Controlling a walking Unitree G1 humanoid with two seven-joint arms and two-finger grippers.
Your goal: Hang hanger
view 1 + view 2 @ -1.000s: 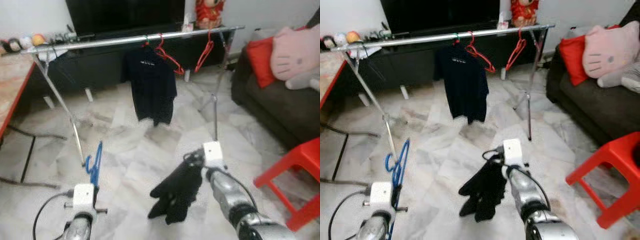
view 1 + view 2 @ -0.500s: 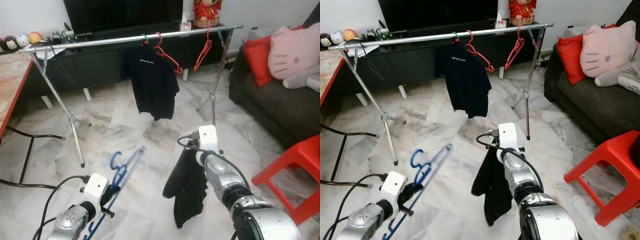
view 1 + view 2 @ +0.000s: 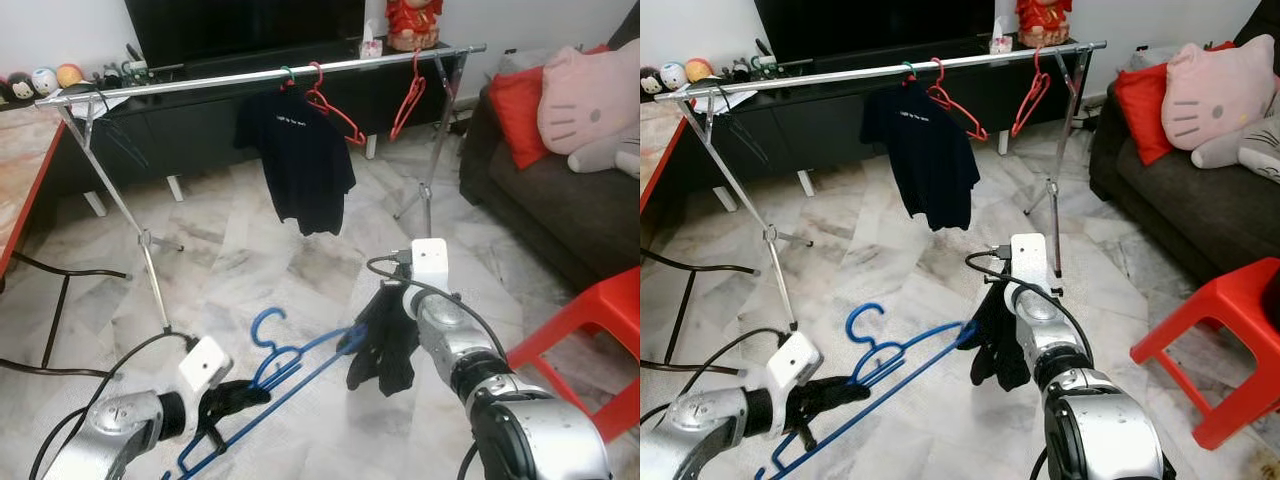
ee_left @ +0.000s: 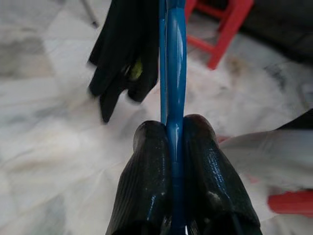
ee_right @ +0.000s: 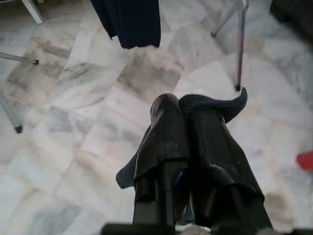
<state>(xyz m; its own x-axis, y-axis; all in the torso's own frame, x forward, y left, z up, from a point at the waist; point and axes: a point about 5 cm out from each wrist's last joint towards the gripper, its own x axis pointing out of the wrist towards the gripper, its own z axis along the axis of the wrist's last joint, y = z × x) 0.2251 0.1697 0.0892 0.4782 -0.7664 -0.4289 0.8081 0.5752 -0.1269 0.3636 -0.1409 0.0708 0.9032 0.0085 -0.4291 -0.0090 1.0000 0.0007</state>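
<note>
Left gripper (image 4: 171,142) pinches thin blue hanger (image 3: 290,375): light, stiff, likely slippery; you grip near its end. Right gripper (image 5: 183,117) clamps limp dark garment (image 3: 385,335).

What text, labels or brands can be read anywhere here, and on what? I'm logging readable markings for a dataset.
Dark T-shirt on the metal clothes rail: a short line of pale print across the chest, too small and blurred to read.
Blue hanger, black garment, red stool and pink cushion: no lettering shows.
No text anywhere can be read.
</note>
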